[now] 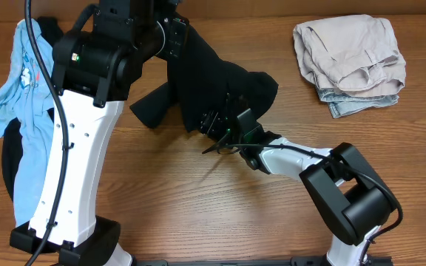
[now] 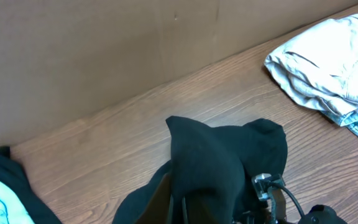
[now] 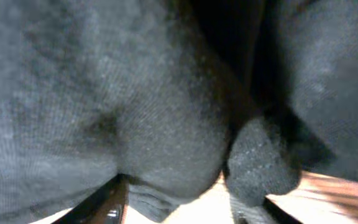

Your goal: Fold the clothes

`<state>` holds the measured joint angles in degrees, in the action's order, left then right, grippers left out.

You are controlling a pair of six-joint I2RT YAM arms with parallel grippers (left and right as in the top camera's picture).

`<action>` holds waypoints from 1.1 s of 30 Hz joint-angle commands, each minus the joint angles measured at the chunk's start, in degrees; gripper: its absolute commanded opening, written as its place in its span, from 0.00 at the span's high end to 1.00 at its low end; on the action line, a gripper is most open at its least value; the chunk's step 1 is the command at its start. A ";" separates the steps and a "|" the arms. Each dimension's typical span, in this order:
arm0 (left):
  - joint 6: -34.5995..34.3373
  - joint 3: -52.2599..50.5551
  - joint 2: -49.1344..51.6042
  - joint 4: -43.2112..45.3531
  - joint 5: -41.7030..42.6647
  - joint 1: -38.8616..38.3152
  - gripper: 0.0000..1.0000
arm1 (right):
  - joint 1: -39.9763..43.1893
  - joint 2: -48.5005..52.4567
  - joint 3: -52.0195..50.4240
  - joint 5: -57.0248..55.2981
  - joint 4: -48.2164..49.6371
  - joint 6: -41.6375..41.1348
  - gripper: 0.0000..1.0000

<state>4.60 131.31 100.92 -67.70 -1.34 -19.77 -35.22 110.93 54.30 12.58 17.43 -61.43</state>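
Observation:
A black shirt (image 1: 205,74) hangs bunched over the middle of the table, and my left gripper (image 1: 174,37) is shut on its upper end. In the left wrist view the fingers (image 2: 177,208) stand pinched together with the black shirt (image 2: 216,155) draped over them. My right gripper (image 1: 217,125) is at the shirt's lower edge. Its fingers (image 3: 179,199) are apart, and a bulge of black shirt (image 3: 135,93) sits between them. A light blue printed T-shirt (image 1: 21,74) lies at the far left on another black garment (image 1: 9,162).
A folded beige piece (image 1: 350,52) on pale denim (image 1: 357,106) lies at the back right, and the beige piece (image 2: 328,56) also shows in the left wrist view. A brown wall (image 2: 104,50) borders the table's far edge. Bare wood (image 1: 198,199) lies in front.

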 commanded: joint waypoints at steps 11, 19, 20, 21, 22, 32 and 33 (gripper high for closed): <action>-3.58 1.99 -0.98 -0.35 -3.56 1.88 0.96 | 6.03 -1.46 2.10 8.50 -5.20 6.62 0.96; -5.03 1.99 -1.09 -3.48 -3.54 12.98 0.96 | 12.11 -11.80 12.37 4.42 -38.03 25.86 0.96; -5.03 1.99 -1.09 -3.67 -3.54 14.21 0.96 | 12.63 -12.66 13.60 3.30 -41.42 27.54 0.96; -5.03 1.99 -1.09 -3.80 -3.52 15.37 0.96 | 13.38 -13.94 15.28 2.03 -45.99 29.97 0.96; -5.03 1.99 -1.09 -3.89 -3.52 16.59 0.96 | 14.01 -14.99 16.55 1.22 -49.44 31.43 0.96; -3.06 1.99 -1.09 -4.15 1.20 22.88 0.96 | 19.61 -30.77 26.75 0.87 -70.07 37.92 0.96; -2.93 1.99 -1.09 -4.26 1.18 22.77 0.96 | 19.61 -32.09 27.04 0.87 -70.38 37.92 0.96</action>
<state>0.58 131.31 100.92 -72.44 -0.62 2.31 -16.47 83.99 78.96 15.90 -51.64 -26.11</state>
